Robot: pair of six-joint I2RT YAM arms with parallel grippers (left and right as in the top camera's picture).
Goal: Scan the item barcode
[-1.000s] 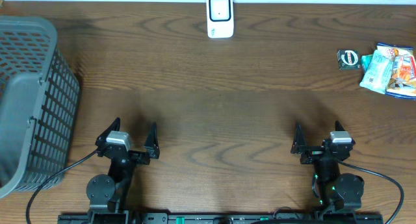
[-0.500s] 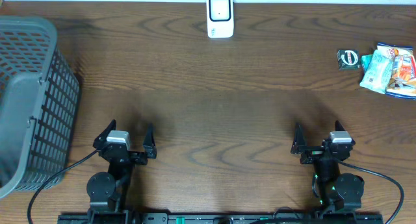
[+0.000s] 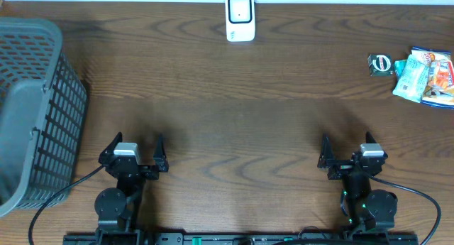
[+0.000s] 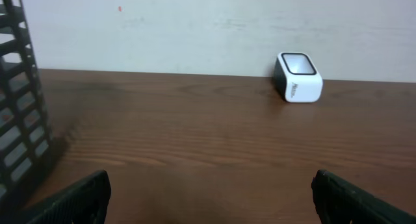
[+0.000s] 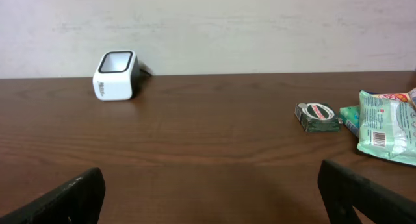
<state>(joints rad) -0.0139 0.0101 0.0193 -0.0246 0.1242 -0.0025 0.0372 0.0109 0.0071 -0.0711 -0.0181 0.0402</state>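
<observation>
Scanner (image 3: 240, 18): white, with a dark window, stands at twelve o'clock on the far edge of the table (image 3: 234, 103), as seen from overhead, just before the pale wall (image 4: 195, 23).

Items to scan: lie at two o'clock, near the right edge. Small dark green pack (image 3: 380, 64) with a round label, flat on the wood; just beside it, toward three o'clock, a cluster of snack bags (image 3: 427, 76) in pale green, white and orange, overlapping one another. Cannot tell how many bags. Barcode visible on the pale green bag in the right wrist view.

Left gripper (image 3: 136, 143): at seven o'clock, jaws spread wide, grasps nothing, points toward twelve o'clock.

Right gripper (image 3: 346, 141): at five o'clock, jaws likewise spread wide, grasps nothing, points toward twelve o'clock. Well apart from the items and from the scanner.

Grey slatted basket (image 3: 35, 110): sits at nine o'clock against the left edge, near the left gripper but not touching it.
</observation>
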